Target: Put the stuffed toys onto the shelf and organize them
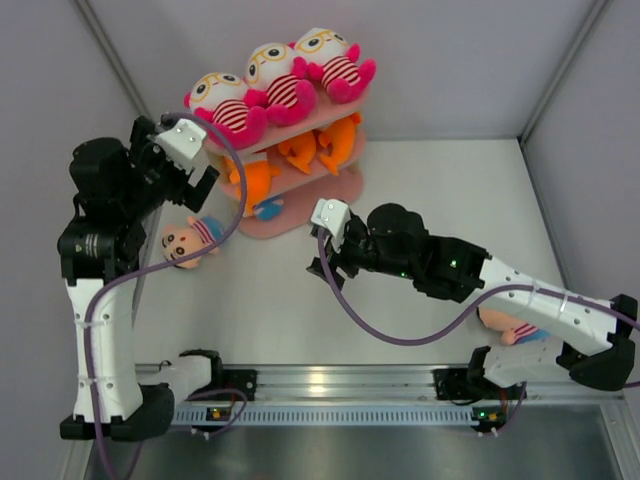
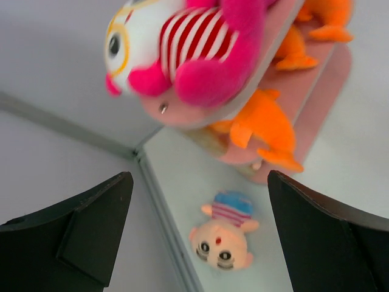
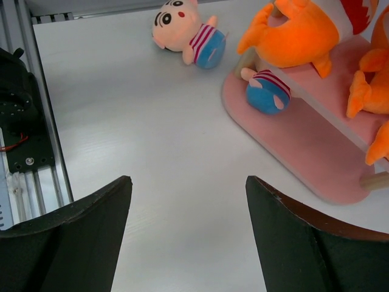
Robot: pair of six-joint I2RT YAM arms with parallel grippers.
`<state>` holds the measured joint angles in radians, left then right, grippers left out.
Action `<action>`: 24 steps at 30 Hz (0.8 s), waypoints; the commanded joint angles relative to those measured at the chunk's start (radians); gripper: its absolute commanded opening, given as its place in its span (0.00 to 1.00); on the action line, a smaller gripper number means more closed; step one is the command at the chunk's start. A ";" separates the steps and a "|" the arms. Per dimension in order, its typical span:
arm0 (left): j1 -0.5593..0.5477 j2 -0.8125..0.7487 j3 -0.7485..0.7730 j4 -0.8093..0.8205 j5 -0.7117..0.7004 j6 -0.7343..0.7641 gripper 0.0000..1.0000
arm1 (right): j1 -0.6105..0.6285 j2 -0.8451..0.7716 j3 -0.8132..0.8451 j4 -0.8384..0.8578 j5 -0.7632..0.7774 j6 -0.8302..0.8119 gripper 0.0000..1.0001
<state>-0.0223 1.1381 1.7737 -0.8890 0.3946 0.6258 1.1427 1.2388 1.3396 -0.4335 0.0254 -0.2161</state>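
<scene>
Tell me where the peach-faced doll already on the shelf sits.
The peach-faced doll lies on the shelf's bottom board, at its left end in the top view, directly under an orange shark.

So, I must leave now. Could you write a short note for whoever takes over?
Left gripper: open, empty, beside the shelf. Right gripper: open, empty, over the table.
Done: three glasses dolls on the top board, orange sharks on the middle board, one striped doll on the bottom board.
Left: loose striped doll on the table by the left arm; another doll partly under the right arm.
</scene>
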 commanded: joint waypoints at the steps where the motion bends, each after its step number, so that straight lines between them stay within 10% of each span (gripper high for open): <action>1: 0.004 -0.066 -0.092 0.019 -0.422 -0.170 0.98 | -0.008 -0.036 -0.023 0.055 -0.019 0.009 0.77; 5: 0.010 -0.161 -0.307 -0.040 -0.718 -0.199 0.98 | -0.008 -0.087 -0.069 0.055 -0.018 0.007 0.77; 17: 0.412 0.018 -0.479 -0.050 -0.339 -0.250 0.98 | -0.008 -0.202 -0.163 0.070 -0.021 0.009 0.77; 24: 0.418 0.242 -0.499 0.061 -0.257 -0.324 0.98 | -0.008 -0.237 -0.214 0.082 -0.019 -0.017 0.77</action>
<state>0.3946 1.3277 1.2545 -0.9195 0.0452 0.3630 1.1423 1.0225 1.1305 -0.4038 0.0124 -0.2180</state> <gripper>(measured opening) 0.982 0.775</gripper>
